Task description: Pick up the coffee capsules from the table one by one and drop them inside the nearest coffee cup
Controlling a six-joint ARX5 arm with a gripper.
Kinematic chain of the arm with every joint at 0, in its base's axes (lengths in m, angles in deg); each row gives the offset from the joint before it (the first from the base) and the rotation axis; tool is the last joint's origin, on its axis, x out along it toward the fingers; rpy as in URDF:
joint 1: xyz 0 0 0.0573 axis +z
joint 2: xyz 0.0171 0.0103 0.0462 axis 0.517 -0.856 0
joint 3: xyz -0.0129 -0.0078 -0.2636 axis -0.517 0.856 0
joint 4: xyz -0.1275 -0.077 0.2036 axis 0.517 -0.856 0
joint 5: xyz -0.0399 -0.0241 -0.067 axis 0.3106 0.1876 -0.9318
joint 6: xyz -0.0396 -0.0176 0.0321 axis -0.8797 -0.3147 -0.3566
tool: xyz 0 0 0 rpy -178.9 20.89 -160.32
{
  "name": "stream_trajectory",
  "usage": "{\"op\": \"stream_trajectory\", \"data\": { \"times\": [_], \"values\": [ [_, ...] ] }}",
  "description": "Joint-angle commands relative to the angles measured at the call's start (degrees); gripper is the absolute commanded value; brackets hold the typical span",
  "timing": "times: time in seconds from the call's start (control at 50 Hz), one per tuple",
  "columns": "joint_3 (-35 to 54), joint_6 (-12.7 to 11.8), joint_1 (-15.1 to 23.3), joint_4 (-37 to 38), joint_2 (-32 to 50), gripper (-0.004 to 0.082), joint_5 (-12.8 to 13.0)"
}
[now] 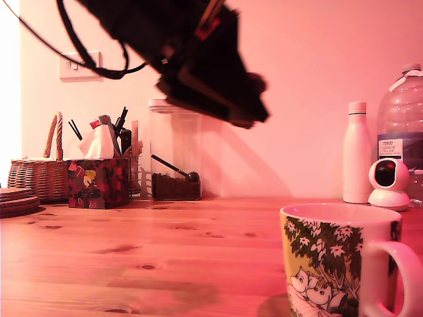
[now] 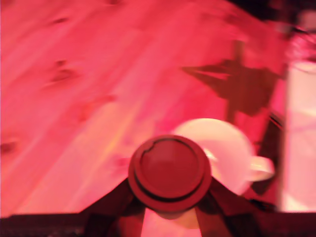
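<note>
Capsule (image 2: 170, 173) in hand: the wrist view shows a round, dark red disc pinched between the two dark fingers of the end effector (image 2: 170, 205), its flat face turned toward the camera. Behind and partly under it in that view lies the pale round mouth of the cup (image 2: 227, 148), handle sticking out to one side, so the capsule is near the cup but, by my reading, not yet squarely over the opening.

In the exterior view the arm hangs high and blurred, with the end effector (image 1: 248, 109) well above the tabletop (image 1: 145, 251) and toward the middle of the picture, while the cup (image 1: 330, 257) stands in the foreground at the exterior view's right. The blur suggests the arm is in motion.

As for progress, one capsule is lifted and on its way; the drop itself is not done. Whether any capsule already sits in the cup cannot be told: the exterior view looks at the cup from the side, and the wrist view of its inside is blurred and half hidden. No other capsule shows on the bare wood in either view, so how many are left is unclear. What is left for this one seems to be centring over the rim and letting go.
</note>
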Motion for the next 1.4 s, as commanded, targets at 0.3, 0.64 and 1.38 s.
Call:
{"op": "stream_trajectory", "data": {
  "times": [0.3,0.64,1.38],
  "values": [
    [0.3,2.0,-5.5,-3.0,-0.1,0.0201,2.9],
    [0.3,2.1,-6.9,-4.1,-0.7,0.0201,5.5],
    [-16.8,3.2,-9.2,-16.0,-15.2,0.0201,7.6]
  ]
}}
